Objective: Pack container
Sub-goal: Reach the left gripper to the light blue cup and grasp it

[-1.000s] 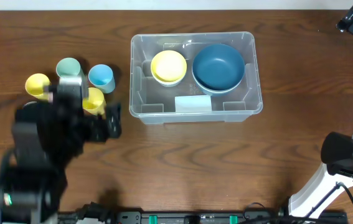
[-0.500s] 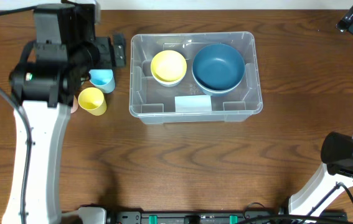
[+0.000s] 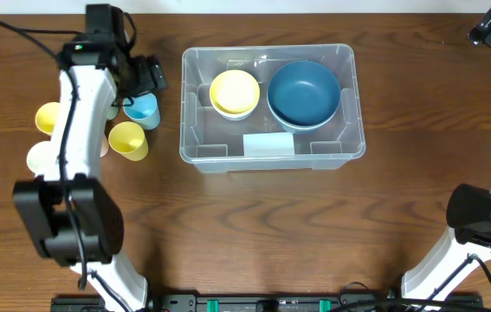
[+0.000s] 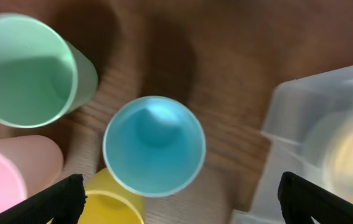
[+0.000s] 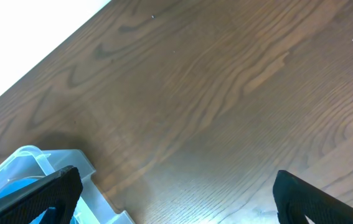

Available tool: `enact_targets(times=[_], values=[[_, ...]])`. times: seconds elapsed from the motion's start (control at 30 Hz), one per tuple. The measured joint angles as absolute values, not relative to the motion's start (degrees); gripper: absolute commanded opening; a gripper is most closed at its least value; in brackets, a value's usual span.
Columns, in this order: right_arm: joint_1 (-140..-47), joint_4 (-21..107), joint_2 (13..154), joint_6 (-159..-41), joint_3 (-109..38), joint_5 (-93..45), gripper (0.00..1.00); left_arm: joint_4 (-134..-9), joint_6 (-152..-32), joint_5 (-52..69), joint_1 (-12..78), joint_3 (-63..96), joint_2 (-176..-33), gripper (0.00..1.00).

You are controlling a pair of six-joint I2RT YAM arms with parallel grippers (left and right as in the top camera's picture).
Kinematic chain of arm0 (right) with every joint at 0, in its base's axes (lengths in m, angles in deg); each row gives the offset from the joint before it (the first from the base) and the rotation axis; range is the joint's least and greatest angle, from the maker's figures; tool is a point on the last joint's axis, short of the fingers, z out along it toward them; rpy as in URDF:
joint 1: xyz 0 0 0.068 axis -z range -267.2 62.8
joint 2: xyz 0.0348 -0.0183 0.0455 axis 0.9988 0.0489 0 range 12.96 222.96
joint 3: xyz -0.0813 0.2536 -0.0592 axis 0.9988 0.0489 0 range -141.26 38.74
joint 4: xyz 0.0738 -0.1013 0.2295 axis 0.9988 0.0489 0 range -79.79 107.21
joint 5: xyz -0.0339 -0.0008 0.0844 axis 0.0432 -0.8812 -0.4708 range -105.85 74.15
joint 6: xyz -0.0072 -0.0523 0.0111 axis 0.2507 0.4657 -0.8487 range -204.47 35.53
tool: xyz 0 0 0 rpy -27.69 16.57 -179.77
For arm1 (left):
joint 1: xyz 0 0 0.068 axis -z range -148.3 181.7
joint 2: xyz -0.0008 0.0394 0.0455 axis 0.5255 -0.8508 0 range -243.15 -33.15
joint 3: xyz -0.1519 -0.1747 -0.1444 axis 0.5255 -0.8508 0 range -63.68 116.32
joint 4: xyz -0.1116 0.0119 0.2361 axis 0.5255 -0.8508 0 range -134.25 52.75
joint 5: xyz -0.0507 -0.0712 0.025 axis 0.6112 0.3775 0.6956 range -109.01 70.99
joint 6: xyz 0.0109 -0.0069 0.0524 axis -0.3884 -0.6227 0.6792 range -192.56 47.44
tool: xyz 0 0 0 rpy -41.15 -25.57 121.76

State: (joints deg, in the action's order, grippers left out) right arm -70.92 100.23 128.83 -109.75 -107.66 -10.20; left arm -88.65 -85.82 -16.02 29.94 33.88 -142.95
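The wooden counter carries everything. The clear plastic container stands at its middle, just beside the left fingers and apart from the right fingers. In the left wrist view one blurred corner of the container shows close to one fingertip. In the right wrist view another corner sits low, by one fingertip.

The left arm reaches across the cups. Its fingers are spread wide and grip nothing. The right fingers are also spread wide, with only bare wood between them.

Inside the container a dark blue bowl sits on the half farther from the left fingers, and a yellow bowl on the nearer half. A pale label shows on the container's near side.

A light blue cup stands open-mouthed under the gap between the left fingers. A green cup is beyond it to one side. A pink cup and a yellow cup crowd near one fingertip.
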Motion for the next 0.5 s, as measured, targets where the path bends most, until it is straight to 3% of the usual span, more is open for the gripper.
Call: enact_targets(times=[0.5], values=[[-70.9, 100.2, 128.8, -109.7, -107.7, -10.2, 0.99, -88.3, -78.7, -14.0, 30.0, 33.9, -148.1, 0.99]])
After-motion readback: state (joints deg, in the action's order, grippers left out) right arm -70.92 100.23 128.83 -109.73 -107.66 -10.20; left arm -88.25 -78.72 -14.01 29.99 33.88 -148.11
